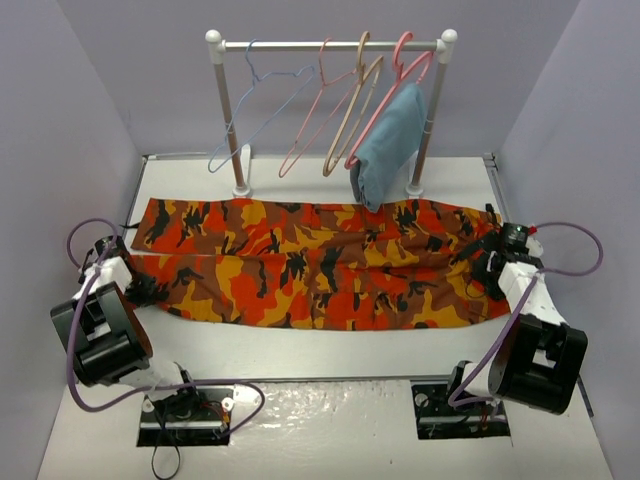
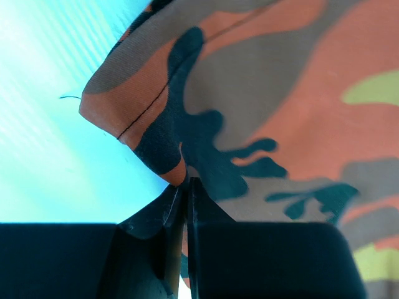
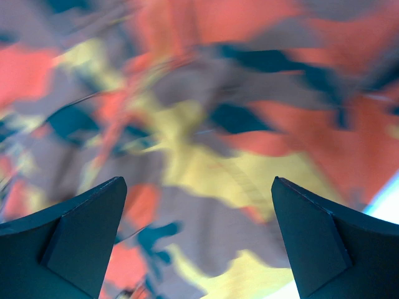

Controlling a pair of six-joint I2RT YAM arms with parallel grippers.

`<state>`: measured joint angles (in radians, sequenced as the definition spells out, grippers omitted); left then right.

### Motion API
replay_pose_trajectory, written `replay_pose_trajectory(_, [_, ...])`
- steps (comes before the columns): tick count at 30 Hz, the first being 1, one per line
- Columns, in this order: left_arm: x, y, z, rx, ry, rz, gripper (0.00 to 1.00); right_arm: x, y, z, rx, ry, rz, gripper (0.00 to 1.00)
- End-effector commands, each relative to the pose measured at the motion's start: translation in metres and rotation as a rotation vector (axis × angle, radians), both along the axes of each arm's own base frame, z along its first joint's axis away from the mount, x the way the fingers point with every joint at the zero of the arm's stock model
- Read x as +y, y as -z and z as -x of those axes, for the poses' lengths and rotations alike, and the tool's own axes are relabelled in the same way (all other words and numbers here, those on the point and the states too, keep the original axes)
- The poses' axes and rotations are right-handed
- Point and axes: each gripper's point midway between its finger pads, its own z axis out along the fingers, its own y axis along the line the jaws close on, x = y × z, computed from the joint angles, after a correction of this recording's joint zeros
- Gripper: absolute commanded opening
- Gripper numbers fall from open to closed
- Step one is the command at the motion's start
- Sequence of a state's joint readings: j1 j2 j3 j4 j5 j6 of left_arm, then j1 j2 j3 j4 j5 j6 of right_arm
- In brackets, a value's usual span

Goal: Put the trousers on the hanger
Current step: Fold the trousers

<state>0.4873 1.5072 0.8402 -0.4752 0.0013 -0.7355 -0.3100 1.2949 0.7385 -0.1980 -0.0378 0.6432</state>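
Your left tool (image 2: 186,190) is clamped on the left end of the trousers (image 1: 320,275). Your right tool (image 3: 199,237) hangs over the other end, fingers wide apart. The trousers lie spread across the table (image 1: 330,345), and the hanger (image 1: 236,120) hangs on the rail (image 1: 300,45) behind.

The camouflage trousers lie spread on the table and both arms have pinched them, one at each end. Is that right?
Not quite. Only the left fingers are shut on the trousers. The right wrist view shows the right fingers wide apart over the cloth, gripping nothing. The trousers do lie spread on the table, with an arm at each end.
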Motion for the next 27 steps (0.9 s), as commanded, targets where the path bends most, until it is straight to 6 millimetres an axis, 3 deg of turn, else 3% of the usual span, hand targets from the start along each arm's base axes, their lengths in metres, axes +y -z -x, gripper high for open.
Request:
replay_pose_trajectory(1, [-0.013,-0.033,-0.018,-0.129,0.049,0.0,0.0,-0.034,0.019,0.038,0.11,0.191,0.042,1.0])
replay_pose_trajectory(8, [-0.016,-0.042,-0.019,-0.159,0.074,-0.022,0.0,-0.052,0.026,0.064,0.171,0.319,0.084,1.0])
replay_pose_trajectory(14, [-0.02,-0.041,-0.026,-0.169,0.083,0.003,0.0,-0.052,0.041,0.077,0.242,0.349,0.071,1.0])
replay_pose_trajectory(21, [-0.019,-0.044,-0.032,-0.168,0.09,-0.001,0.0,-0.025,0.088,0.083,0.304,0.277,-0.066,0.99])
replay_pose_trajectory(24, [-0.017,-0.05,-0.035,-0.18,0.089,-0.008,0.0,-0.023,0.093,0.082,0.31,0.258,-0.073,0.84])
replay_pose_trajectory(27, [-0.017,-0.059,-0.038,-0.198,0.084,-0.013,0.0,-0.029,0.081,0.072,0.267,0.238,-0.044,0.42])
